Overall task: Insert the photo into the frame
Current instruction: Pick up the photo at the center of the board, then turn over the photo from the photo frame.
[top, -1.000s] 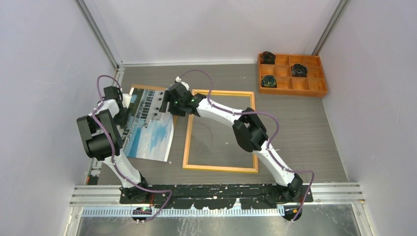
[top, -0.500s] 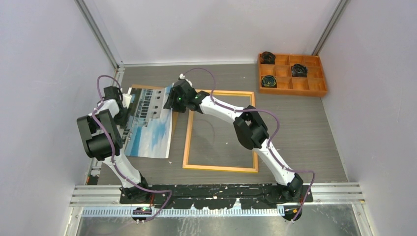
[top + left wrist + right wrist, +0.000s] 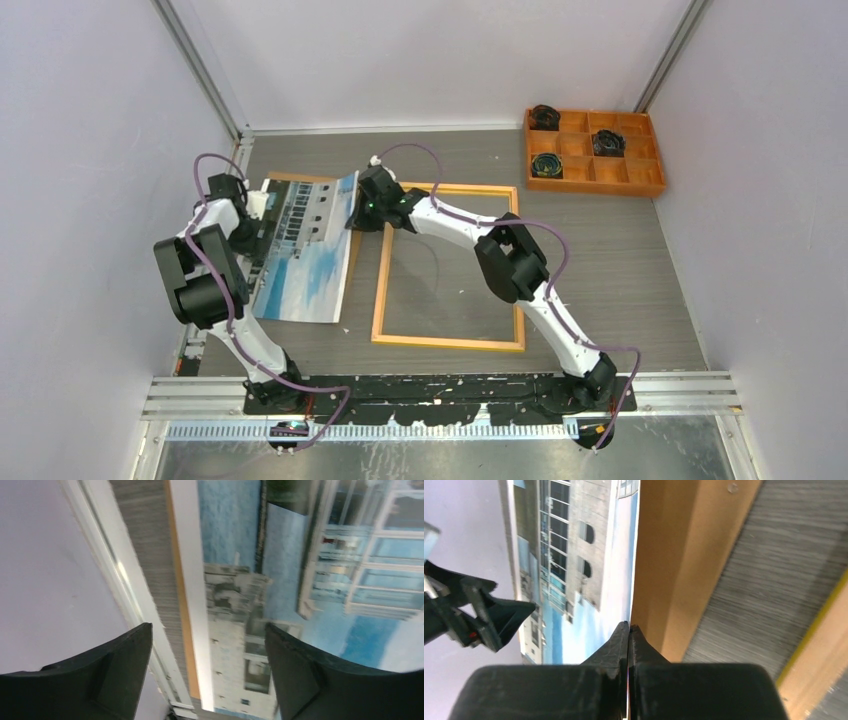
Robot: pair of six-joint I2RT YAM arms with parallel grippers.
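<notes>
We see a grey wood-grain tabletop (image 3: 620,260) boxed in by plain pale walls (image 3: 430,60), with metal rails (image 3: 700,390) running along the near edge where the two arms are bolted.

In the far right corner sits an orange tray (image 3: 596,187) divided into compartments, three of them holding dark coiled items (image 3: 547,165). It is very close to the frame's far right corner.

The frame (image 3: 446,342) lies flat in the middle of the tabletop, its inside showing bare grey surface. The right arm (image 3: 510,265) stretches diagonally across it from the near right to its far left corner.

The photo (image 3: 305,260) is just left of the frame, picture side up, resting over a brown board (image 3: 674,555) that peeks out along its far and right sides. The photo's right edge appears lifted off the board.

The right hand (image 3: 629,630) is pinched fully closed on that right edge near the far corner; from the wrist we see the paper running straight into the closed fingertips.

The left hand (image 3: 206,635) is at the photo's far left side with its fingers spread wide. Between them we see the photo's white margin and a strip of the board, but they hold nothing. We cannot tell whether a finger touches the paper.
</notes>
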